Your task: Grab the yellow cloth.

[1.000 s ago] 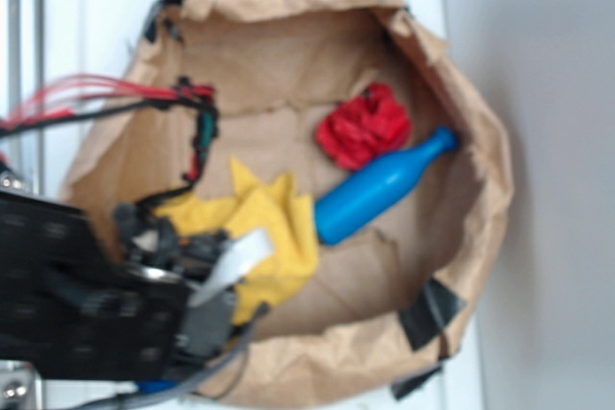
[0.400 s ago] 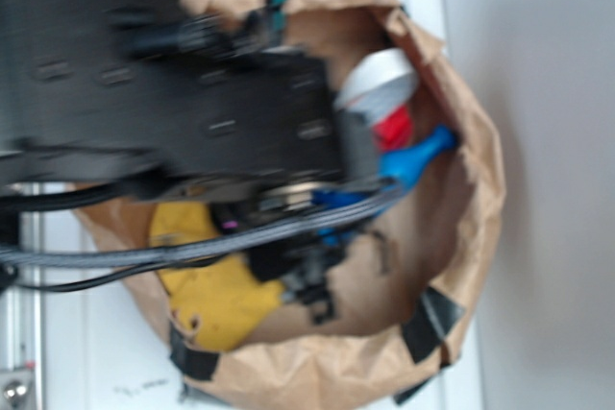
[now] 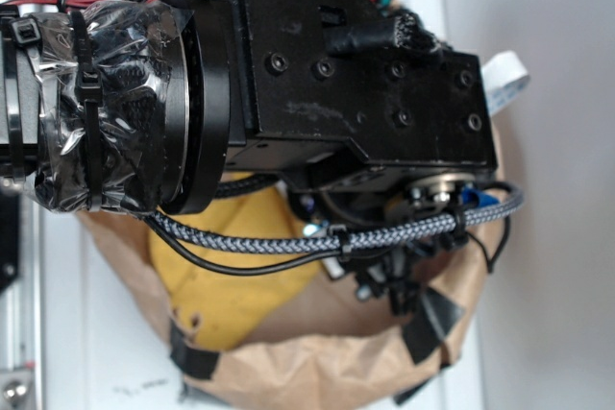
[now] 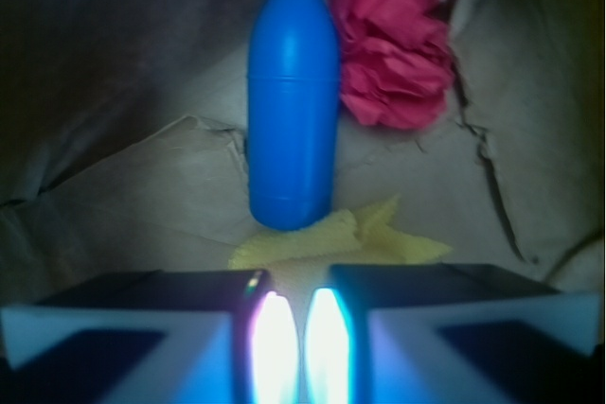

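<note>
- My gripper [image 4: 292,328] fills the bottom of the wrist view, its two pads [image 4: 270,342] glowing bright and standing nearly together with only a thin dark slit between them
- I cannot tell whether my jaws pinch anything; the soft mustard-yellow fabric cloth [image 4: 346,241] disappears under their front edge
- The yellow cloth lies just below the base of the smooth blue plastic bottle [image 4: 294,101], touching or nearly touching it, with a pointed corner sticking out to the right
- The blue bottle lies along the paper floor, its neck pointing away from me
- The ruffled red cloth ball [image 4: 396,40] sits just to the right of the bottle's upper half, close against it
- All of this rests inside the crumpled brown paper bag [image 4: 123,186], whose creased floor spreads on both sides of the bottle
- From the exterior view my black arm body [image 3: 317,74] covers most of the bag [image 3: 317,367]; the bottle is hidden there, and a broad patch of the yellow cloth [image 3: 226,295] shows beneath the braided grey cable [image 3: 288,242]
</note>
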Tool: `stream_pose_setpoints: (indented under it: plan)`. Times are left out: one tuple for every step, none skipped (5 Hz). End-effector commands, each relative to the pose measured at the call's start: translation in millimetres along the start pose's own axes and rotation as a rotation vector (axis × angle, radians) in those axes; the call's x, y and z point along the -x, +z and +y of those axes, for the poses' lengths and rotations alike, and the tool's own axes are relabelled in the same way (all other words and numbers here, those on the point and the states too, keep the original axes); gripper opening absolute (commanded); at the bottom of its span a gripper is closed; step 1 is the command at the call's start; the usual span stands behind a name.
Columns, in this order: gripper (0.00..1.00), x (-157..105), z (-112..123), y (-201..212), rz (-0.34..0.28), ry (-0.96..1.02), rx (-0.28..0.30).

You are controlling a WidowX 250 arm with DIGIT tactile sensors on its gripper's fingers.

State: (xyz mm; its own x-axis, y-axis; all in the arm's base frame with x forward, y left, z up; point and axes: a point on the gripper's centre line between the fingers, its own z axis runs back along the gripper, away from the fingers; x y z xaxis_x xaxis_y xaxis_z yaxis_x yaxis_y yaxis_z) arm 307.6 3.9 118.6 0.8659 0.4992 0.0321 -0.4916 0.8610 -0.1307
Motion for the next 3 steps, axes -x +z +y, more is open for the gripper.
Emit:
stream_pose_setpoints:
  plan:
    - [1.0, 10.1, 21.0, -4.4, -0.127, -0.088, -0.016]
    - [1.0, 28.2, 21.1, -23.2, -0.124, -0.151, -0.052]
    - [1.0, 43.2, 14.9, -34.1, -0.081, -0.189, -0.054]
